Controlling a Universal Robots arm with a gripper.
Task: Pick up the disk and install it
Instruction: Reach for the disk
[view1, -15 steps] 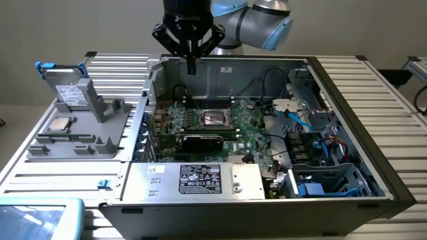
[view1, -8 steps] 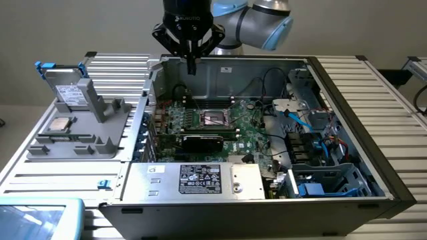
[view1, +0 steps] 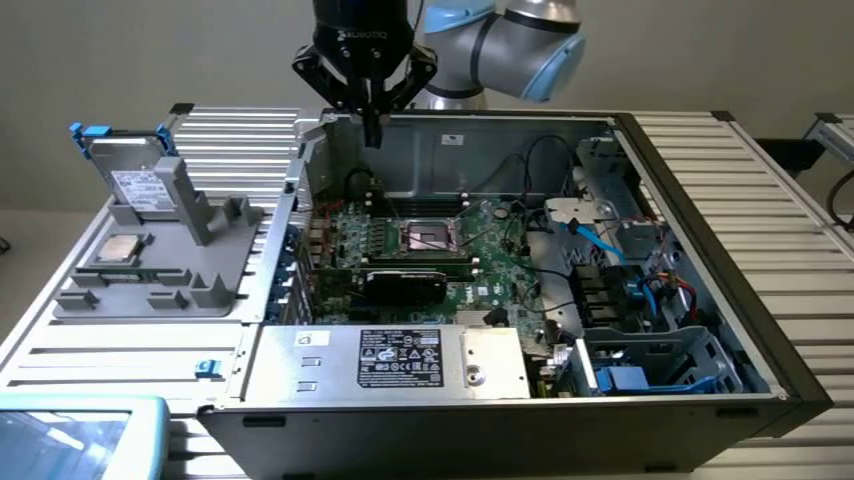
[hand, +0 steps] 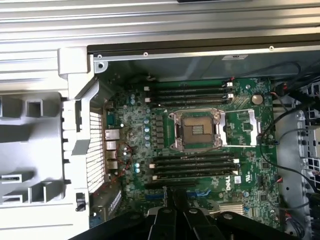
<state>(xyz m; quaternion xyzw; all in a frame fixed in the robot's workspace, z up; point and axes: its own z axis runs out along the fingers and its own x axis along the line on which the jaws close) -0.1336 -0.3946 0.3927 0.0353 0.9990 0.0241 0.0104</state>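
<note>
Jaws: pressed together with nothing between them. The black gripper (view1: 378, 128) hangs over the open inside of the case, on one grey and blue arm (view1: 527, 45).
Disk: one flat silver-grey metal hard drive (view1: 135, 182) with a white label and blue plastic rails. It stands upright in the grey plastic holder tray (view1: 134, 285) at the exterior view's left, well apart from the gripper.
Beside the disk: one small square silver chip (view1: 120, 248), lying flat on the same tray.
Case: one open black computer tower (view1: 467, 440). Inside are one green motherboard (hand: 130, 130) with one empty square socket (hand: 196, 131), and one large silver box with black label (view1: 400, 358).
Hidden: the tray's posts cover the lower part of the disk. The cables at the exterior view's right are too tangled to count.
Open room: the disk's top edge stands free above the tray. The case is open on its upper side.
</note>
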